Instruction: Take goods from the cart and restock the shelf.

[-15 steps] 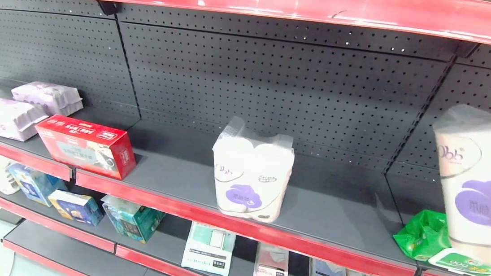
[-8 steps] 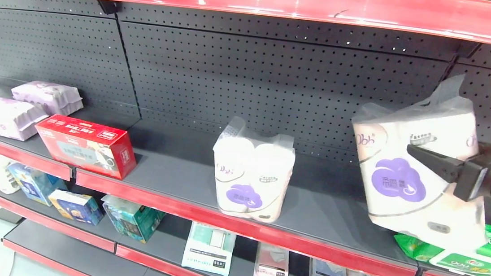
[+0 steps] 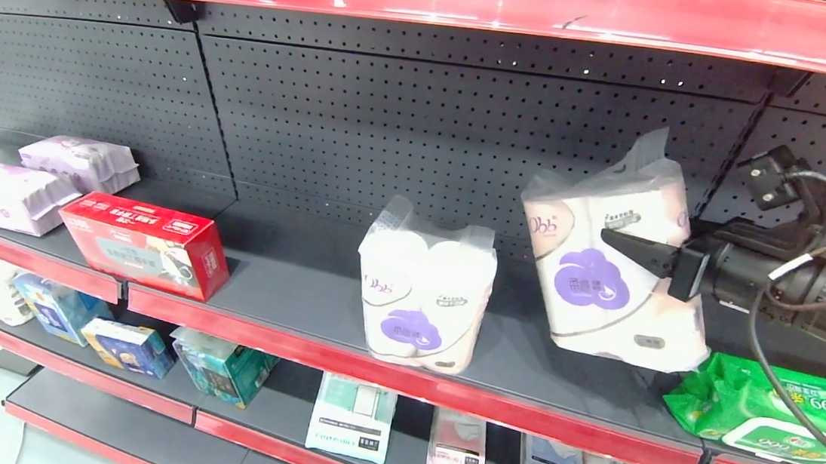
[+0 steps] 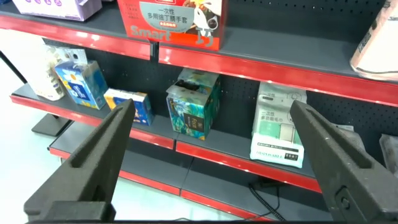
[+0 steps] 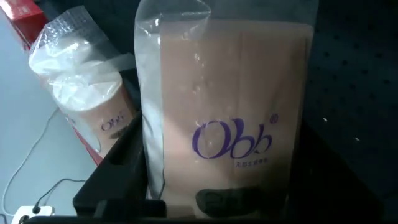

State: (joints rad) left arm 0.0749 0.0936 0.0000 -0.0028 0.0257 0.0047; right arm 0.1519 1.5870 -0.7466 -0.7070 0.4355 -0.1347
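My right gripper (image 3: 645, 258) is shut on a white toilet-paper pack with a purple emblem (image 3: 610, 270), held tilted just above the middle shelf board (image 3: 302, 282), right of centre. The same pack (image 5: 227, 118) sits between the right fingers in the right wrist view. A matching toilet-paper pack (image 3: 422, 290) stands upright on the shelf to its left, also visible as the second pack (image 5: 87, 93). My left gripper (image 4: 217, 162) is open and empty, hanging low in front of the lower shelves.
A red box (image 3: 146, 244) and two lilac tissue packs (image 3: 7, 197) lie at the shelf's left. Green wipes packs (image 3: 767, 410) lie under my right arm at the right. The perforated back panel (image 3: 467, 139) stands behind; lower shelves hold small boxes and flat packets.
My right arm has carried the held toilet-paper pack in from the right edge, leftward and deeper over the shelf, toward the standing pack. The shelf goods have not moved.
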